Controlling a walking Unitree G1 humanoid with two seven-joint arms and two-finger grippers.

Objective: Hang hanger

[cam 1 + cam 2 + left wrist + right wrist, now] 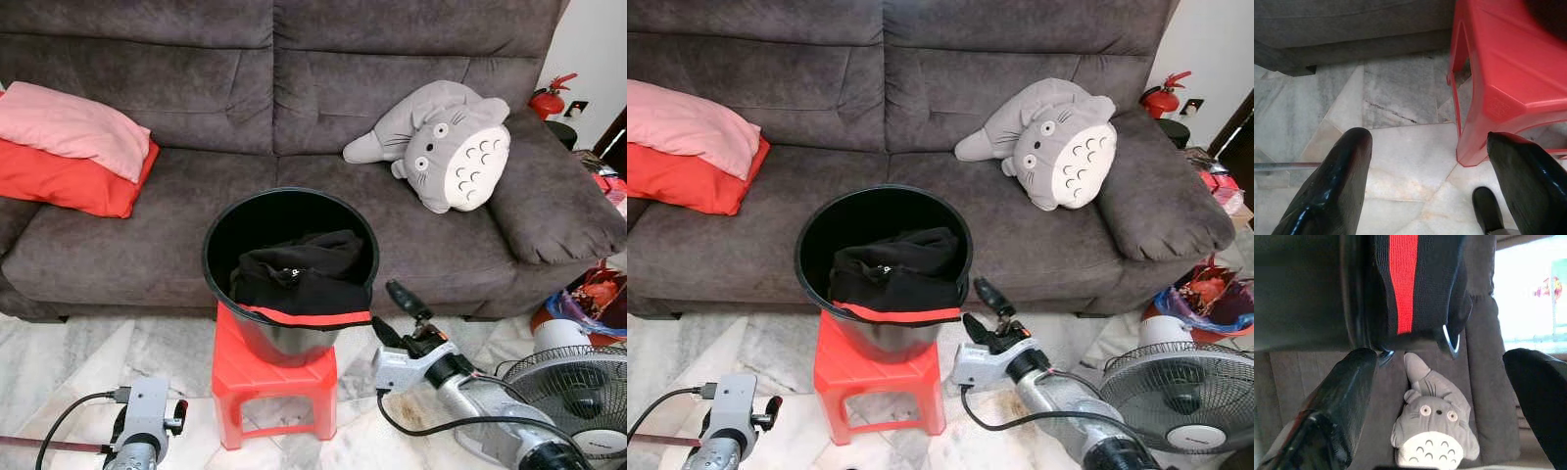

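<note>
A black bucket point(220, 245) stands on a red plastic stool point(274, 377) in front of a grey sofa. Inside it lies a black garment point(294, 274) whose red-striped hem point(309, 317) hangs over the near rim. In the right wrist view a thin pale curved piece point(1450, 341) shows just under that hem; I cannot tell whether it is a hanger hook. My right gripper point(389, 310) is open, just right of the bucket's near rim and holding nothing. Low beside the stool's left side, my left gripper point(1427, 137) is open over the marble floor.
On the sofa point(147, 235) lie a grey plush toy point(446, 147) at the right and a pink pillow point(73, 122) over a red one point(69, 181) at the left. A floor fan point(578, 392) stands at my right. A thin rod point(49, 446) crosses the floor at the left.
</note>
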